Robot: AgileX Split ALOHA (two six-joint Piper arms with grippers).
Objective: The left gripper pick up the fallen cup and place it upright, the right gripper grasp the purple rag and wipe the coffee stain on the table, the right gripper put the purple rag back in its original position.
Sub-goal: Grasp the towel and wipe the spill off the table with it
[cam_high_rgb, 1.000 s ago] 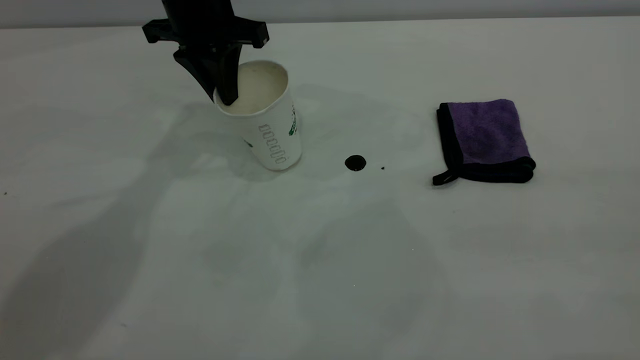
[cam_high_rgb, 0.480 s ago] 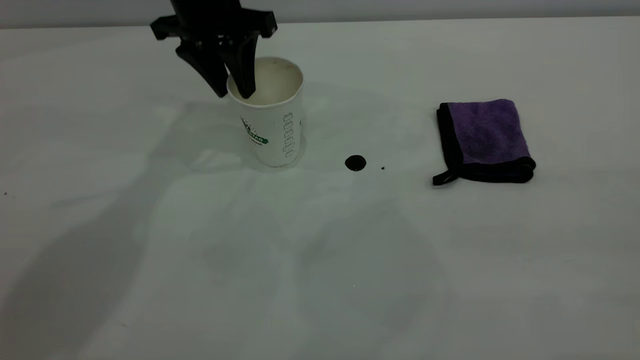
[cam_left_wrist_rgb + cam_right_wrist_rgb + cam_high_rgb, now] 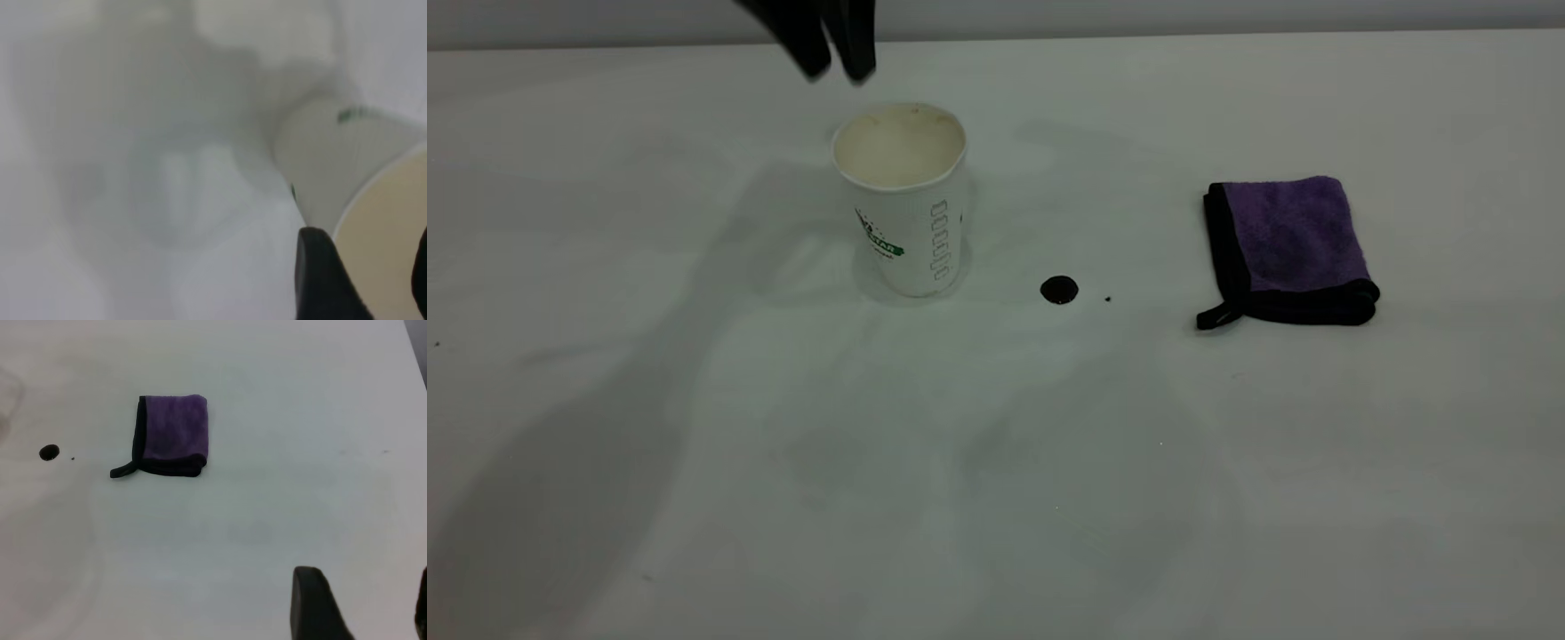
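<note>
Below your left gripper (image 3: pixel 834 64), fingers slightly parted and empty, the cup (image 3: pixel 907 200) stands upright. Your right gripper (image 3: pixel 360 607), parted wide, hangs still and empty above the table, clear of the purple rag (image 3: pixel 172 435).

Green "STAR" on the cup (image 3: pixel 907 222)

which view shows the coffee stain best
The exterior view: the coffee stain sits in plain sight between the cup and the purple rag, touching neither. The right wrist view shows it small, near the picture's edge. The left wrist view does not show it at all.
</note>
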